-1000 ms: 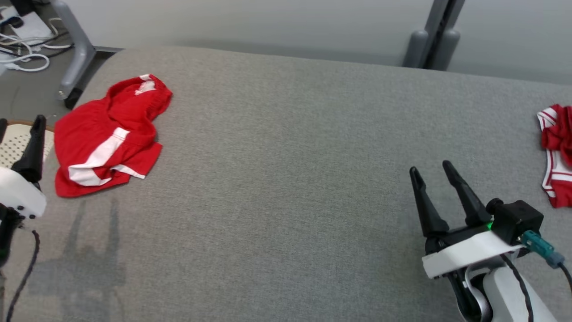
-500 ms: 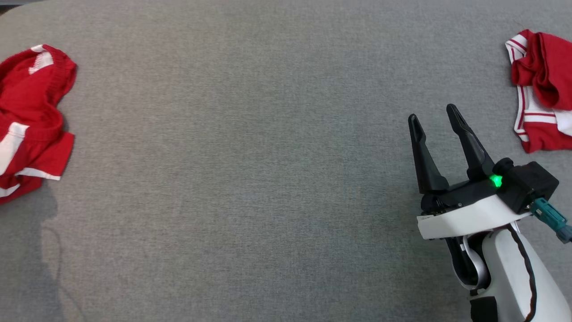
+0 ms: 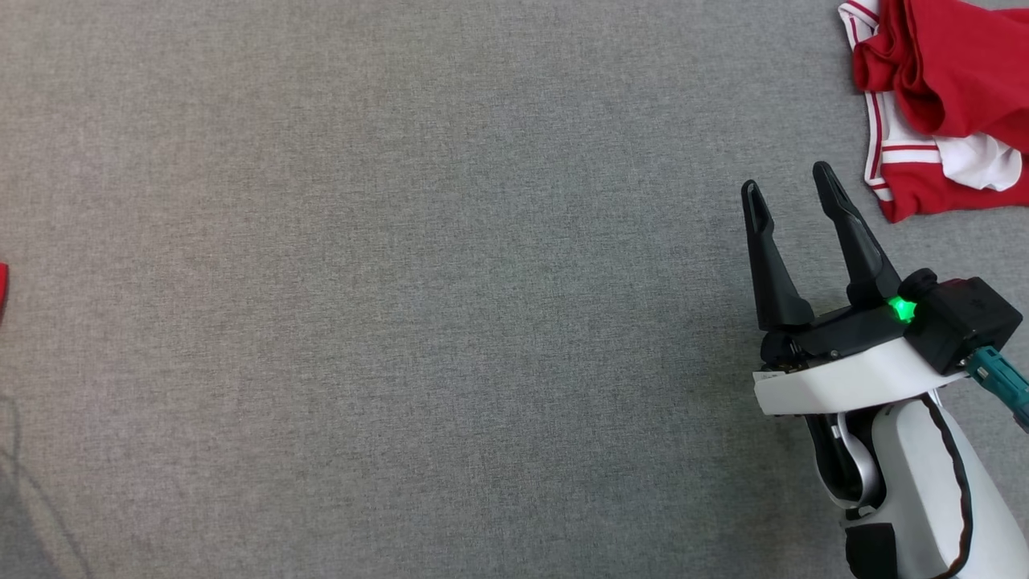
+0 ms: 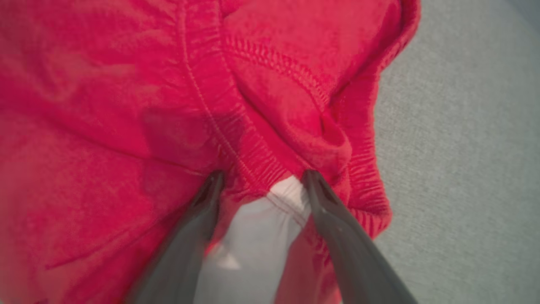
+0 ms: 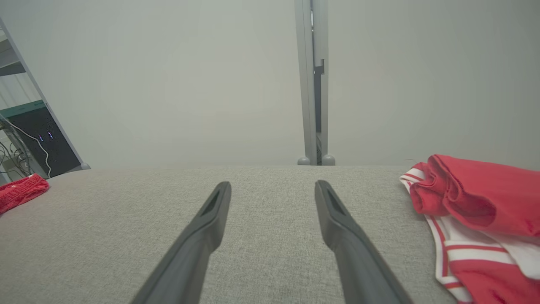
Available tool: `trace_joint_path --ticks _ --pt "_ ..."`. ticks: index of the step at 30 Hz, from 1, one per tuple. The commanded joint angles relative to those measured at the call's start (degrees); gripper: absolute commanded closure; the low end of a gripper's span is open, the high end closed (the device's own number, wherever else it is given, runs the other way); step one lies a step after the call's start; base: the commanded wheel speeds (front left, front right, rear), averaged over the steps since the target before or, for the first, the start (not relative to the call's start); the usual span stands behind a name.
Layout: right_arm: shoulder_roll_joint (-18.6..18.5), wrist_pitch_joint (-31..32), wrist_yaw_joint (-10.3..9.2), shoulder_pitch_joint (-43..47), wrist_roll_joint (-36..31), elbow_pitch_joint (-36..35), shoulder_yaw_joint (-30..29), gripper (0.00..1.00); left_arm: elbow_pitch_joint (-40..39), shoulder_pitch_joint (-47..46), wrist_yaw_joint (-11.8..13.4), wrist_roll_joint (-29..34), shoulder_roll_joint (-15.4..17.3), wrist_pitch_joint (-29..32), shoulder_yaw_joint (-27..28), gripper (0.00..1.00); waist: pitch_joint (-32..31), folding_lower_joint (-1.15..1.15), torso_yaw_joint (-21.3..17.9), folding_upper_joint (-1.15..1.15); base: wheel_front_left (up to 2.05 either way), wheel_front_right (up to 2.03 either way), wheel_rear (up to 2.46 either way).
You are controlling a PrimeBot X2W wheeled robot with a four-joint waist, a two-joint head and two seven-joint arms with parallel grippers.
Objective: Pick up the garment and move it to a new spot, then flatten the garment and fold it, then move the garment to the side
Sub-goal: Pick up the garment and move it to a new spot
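Tilted the head camera down within the last second, sliding the red garment [image 4: 126, 105] to the view's left edge without shifting it on the desk [image 3: 402, 281]. Had the left gripper [image 4: 262, 174] down on it: jaws spread, tips at the elastic waistband, nothing pinched yet. Held the right gripper [image 3: 785, 177] spread too, idle near a second red-and-white garment [image 3: 940, 80]. Probably on the point of starting the pickup.

Bright, even light; faint shadow [image 3: 32, 498] lower left; left wrist view's red garment [image 4: 105, 105] looks soft, blurred
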Motion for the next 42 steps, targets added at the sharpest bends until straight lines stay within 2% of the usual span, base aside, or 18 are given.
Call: trace_joint_path --ticks 1,4,5,6,7,8,13,19,31,34,42 --pt "0.0 -0.24 0.03 0.61 -0.23 0.06 -0.16 0.0 0.73 0.1 -0.08 -0.87 -0.67 1.75 -1.01 0.0 -0.17 0.0 -0.04 0.0 0.0 0.0 0.0" --pt "0.09 -0.24 0.03 0.5 -0.32 0.26 -0.29 0.0 0.76 0.01 -0.08 -1.8 -0.62 2.25 -1.81 0.0 -0.48 0.0 0.05 0.0 0.0 0.0 0.0" --pt "0.14 -0.24 0.03 0.44 -0.38 0.29 -0.2 0.0 0.52 -0.04 -0.08 -2.04 -0.57 1.74 -1.99 0.22 -0.6 0.0 0.11 0.0 0.0 0.0 0.0" --pt "0.15 -0.23 0.03 0.4 -0.4 0.39 -0.04 0.0 0.2 -0.04 -0.08 -2.29 -0.54 1.29 -2.16 0.22 -0.73 0.0 0.18 0.0 0.0 0.0 0.0" --pt "0.15 -0.24 0.03 0.35 -0.44 0.55 0.05 0.0 -0.08 -0.04 -0.08 -2.48 -0.35 0.82 -2.4 0.87 -0.87 0.0 0.26 0.0 0.0 0.0 0.0" --pt "0.17 -0.23 0.03 0.29 -0.46 0.65 0.12 0.0 -0.27 -0.05 -0.08 -2.6 -0.05 0.36 -2.67 1.0 -1.0 0.0 0.33 0.0 0.0 0.0 0.0" --pt "0.2 -0.23 0.03 0.36 -0.41 1.16 0.22 0.0 -1.41 -0.24 -0.08 -2.94 1.16 -1.98 -3.99 1.0 -1.74 0.0 0.58 0.0 0.0 0.0 0.0" --pt "0.26 -0.24 0.03 1.04 0.23 1.97 0.47 0.0 -4.94 -0.92 -0.07 -2.68 2.89 -3.19 -8.17 1.0 -4.17 0.0 1.2 0.0 0.0 0.0 0.0" --pt "0.41 -0.24 0.03 3.91 2.61 4.38 1.12 0.0 -18.85 -1.46 -0.07 -3.52 6.36 -3.74 -18.95 1.0 -13.04 0.0 0.83 0.0 0.0 0.0 0.0" --pt "0.45 -0.24 0.03 4.85 3.1 4.8 1.01 0.0 -22.8 -1.25 -0.07 -3.59 6.13 -3.2 -21.76 1.0 -15.14 0.0 0.35 0.0 0.0 0.0 0.0" --pt "0.5 -0.23 0.03 7.07 4.19 5.3 0.9 0.0 -31.26 1.67 0.49 -3.41 1.22 -2.42 -26.85 1.0 -18.28 0.0 -1.91 0.0 0.0 0.0 0.0"
